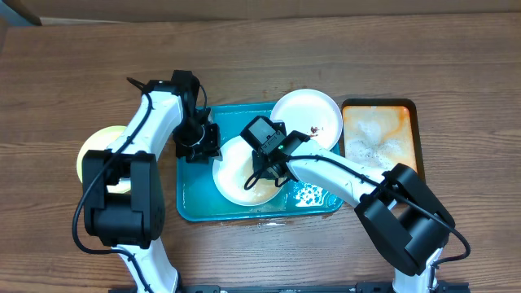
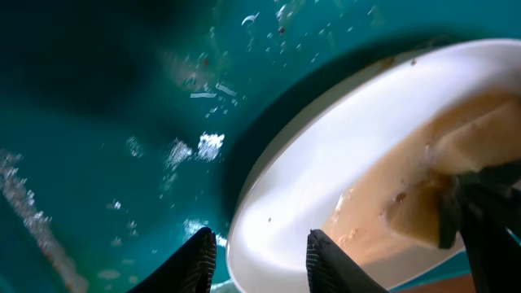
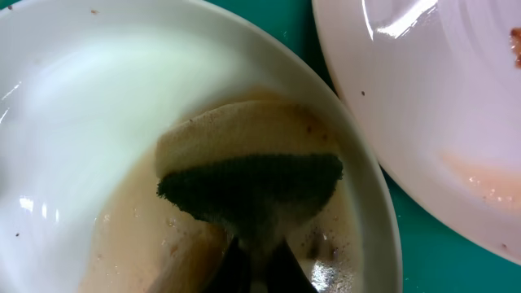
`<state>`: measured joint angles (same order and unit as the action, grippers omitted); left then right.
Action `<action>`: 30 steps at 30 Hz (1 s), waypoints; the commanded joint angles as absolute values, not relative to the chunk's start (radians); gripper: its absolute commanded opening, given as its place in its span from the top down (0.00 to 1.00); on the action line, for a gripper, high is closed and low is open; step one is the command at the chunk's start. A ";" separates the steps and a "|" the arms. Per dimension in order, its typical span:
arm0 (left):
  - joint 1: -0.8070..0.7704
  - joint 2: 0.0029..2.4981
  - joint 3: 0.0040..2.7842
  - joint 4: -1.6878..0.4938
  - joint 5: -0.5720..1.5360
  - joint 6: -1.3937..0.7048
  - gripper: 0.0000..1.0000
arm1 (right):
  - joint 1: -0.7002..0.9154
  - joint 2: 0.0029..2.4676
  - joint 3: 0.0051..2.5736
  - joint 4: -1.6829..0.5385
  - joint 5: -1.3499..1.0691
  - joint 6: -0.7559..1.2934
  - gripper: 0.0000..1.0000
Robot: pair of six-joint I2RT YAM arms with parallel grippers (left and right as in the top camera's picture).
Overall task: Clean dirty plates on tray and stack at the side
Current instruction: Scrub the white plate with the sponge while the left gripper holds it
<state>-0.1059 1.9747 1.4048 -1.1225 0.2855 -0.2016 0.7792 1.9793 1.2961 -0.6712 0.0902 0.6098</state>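
1. The wooden counter (image 1: 326, 49) carried everything
2. The teal tray (image 1: 195, 205) lay mid-counter, wet and flecked with suds; its long axis ran left to right in the overhead view
3. The orange tray (image 1: 378, 155) sat just beside the teal tray's right end, its long axis running front to back, crosswise to the teal one
4. The second white plate (image 1: 313, 114) rested at the teal tray's far right corner, overhanging the rim, with brown smears on it
5. The centre white plate (image 1: 229, 175) lay inside the teal tray, holding brownish soapy water, close to the second white plate but apart from it
6. The pale yellow plate (image 1: 91, 150) sat on the counter left of the teal tray, partly hidden by the left arm
7. The left gripper (image 2: 260, 252) had its jaws narrowly apart, straddling the centre white plate's rim without pinching it
8. The right gripper (image 3: 260, 260) had its jaws clamped on the sponge
9. The sponge (image 3: 244, 183), dark scouring face showing, was pressed into the centre white plate
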 commanded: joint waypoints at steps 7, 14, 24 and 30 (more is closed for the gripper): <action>-0.120 1.959 1.288 -1.021 0.307 -0.184 0.61 | 0.782 2.012 1.263 -0.718 0.104 0.614 0.96; -0.119 1.959 1.264 -1.012 0.304 -0.183 0.96 | 0.781 2.012 1.263 -0.747 0.093 0.614 0.96; -0.112 1.957 1.264 -1.058 0.155 -0.249 0.96 | 0.737 2.012 1.264 -0.908 0.107 0.595 0.96; -0.111 1.953 1.265 -1.064 0.153 -0.252 0.96 | 0.714 2.002 1.291 -0.923 0.131 0.499 0.96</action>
<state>-0.1287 1.9747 1.2675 -1.0592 0.2726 -0.2104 0.7467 1.9697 1.3174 -0.8757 0.0647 0.5587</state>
